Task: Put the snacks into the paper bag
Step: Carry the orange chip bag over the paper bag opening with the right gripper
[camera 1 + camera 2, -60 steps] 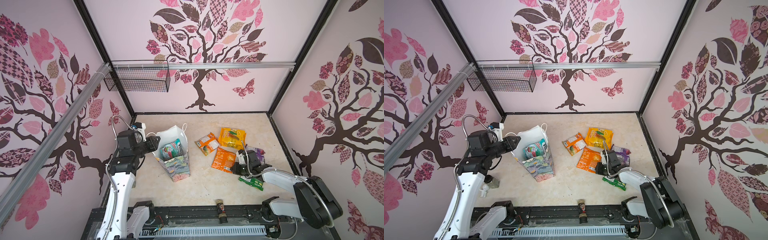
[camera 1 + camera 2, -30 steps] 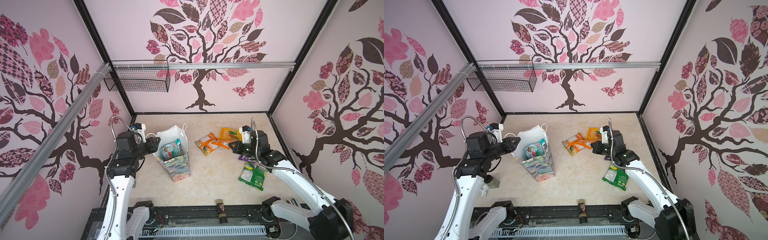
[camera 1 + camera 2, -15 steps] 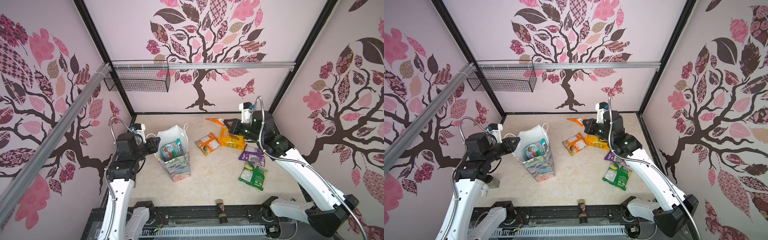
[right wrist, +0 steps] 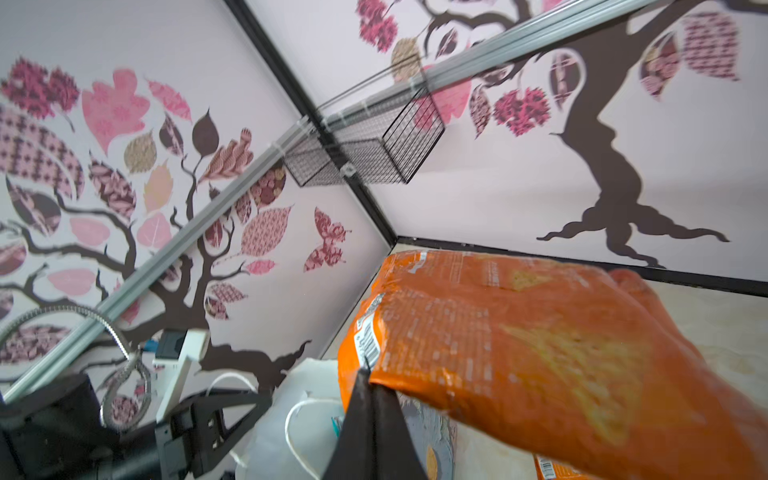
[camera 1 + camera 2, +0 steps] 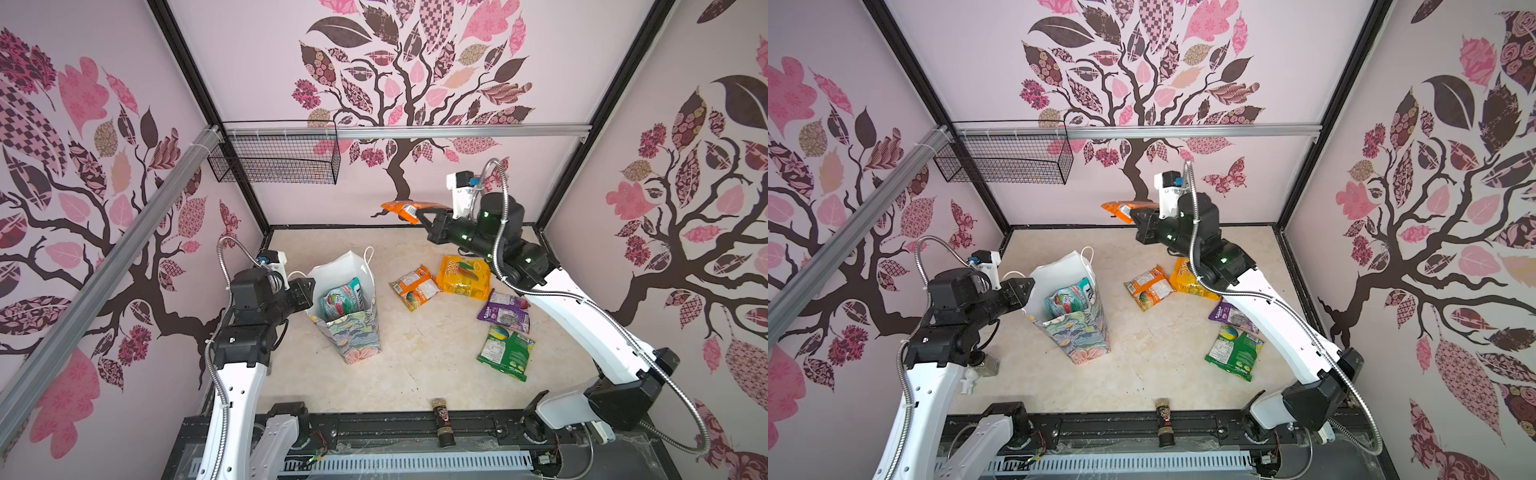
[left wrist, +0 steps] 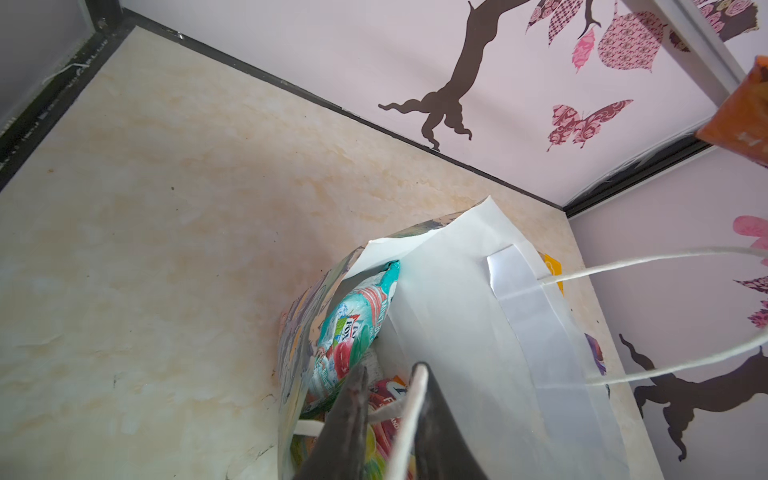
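The floral paper bag [image 5: 357, 336] [image 5: 1079, 332] stands open at the left-centre of the floor, with a teal snack [image 5: 343, 299] [image 6: 357, 316] inside. My left gripper [image 5: 309, 286] [image 5: 1027, 289] [image 6: 392, 370] is shut on the bag's white handle. My right gripper [image 5: 424, 214] [image 5: 1136, 216] [image 4: 370, 374] is shut on an orange snack packet [image 5: 405, 206] [image 5: 1121, 206] [image 4: 540, 353]. It holds the packet high near the back wall, right of the bag. An orange [image 5: 415, 287], a yellow [image 5: 463, 276], a purple [image 5: 505, 311] and a green [image 5: 505, 347] snack lie on the floor.
A small dark bottle [image 5: 442, 419] stands at the front edge. A black wire basket [image 5: 274, 158] hangs from the rail at the back left. A small white figure [image 5: 969, 380] sits by the left arm's base. Patterned walls close in three sides.
My right arm has lifted the orange packet up off the floor and carried it back and left towards the bag. My left gripper has kept its hold on the bag's handle.
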Robot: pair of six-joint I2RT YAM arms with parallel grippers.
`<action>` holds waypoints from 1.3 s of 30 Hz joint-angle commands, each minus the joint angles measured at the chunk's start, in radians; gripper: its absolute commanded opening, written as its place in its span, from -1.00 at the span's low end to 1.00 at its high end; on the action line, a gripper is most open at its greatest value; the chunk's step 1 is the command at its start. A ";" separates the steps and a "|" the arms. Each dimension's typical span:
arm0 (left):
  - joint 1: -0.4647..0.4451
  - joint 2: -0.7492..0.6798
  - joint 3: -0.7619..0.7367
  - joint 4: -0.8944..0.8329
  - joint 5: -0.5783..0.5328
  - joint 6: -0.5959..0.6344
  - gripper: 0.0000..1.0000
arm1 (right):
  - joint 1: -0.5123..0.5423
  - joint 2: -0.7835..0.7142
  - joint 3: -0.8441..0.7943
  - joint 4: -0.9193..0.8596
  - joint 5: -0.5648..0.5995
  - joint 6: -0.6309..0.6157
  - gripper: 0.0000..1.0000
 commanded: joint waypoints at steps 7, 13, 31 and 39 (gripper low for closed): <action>-0.004 0.001 0.054 -0.025 -0.025 0.027 -0.55 | 0.129 0.035 0.120 -0.058 0.048 -0.166 -1.00; -0.005 -0.008 0.057 -0.019 -0.002 0.013 -0.54 | 0.212 -0.033 0.077 -0.002 0.040 -0.196 -1.00; -0.004 -0.042 0.089 -0.077 -0.048 0.036 -0.29 | 0.323 0.018 0.170 -0.089 -0.195 -0.262 -1.00; -0.004 -0.048 0.120 -0.134 -0.075 0.067 -0.15 | 0.358 0.112 0.280 -0.226 -0.190 -0.351 -1.00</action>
